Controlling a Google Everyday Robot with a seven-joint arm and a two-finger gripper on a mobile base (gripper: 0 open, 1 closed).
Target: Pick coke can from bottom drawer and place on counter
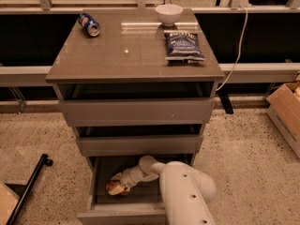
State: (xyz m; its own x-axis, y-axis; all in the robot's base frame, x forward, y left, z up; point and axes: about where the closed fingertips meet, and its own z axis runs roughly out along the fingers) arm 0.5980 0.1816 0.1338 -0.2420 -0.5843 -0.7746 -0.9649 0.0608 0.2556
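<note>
The bottom drawer [96, 201] is pulled open below two shallower drawers. Inside it, at the left, lies the red-orange coke can [112, 188]. My white arm reaches down into the drawer from the lower right, and my gripper [117, 185] is at the can, partly covering it. The counter [131, 55] is the glossy grey-brown cabinet top above.
On the counter lie a blue can [89, 24] at the back left, a white bowl [168, 13] at the back, and a blue chip bag [183, 45] on the right. A cardboard box [286, 114] stands on the floor at right. A black pole [28, 186] lies at left.
</note>
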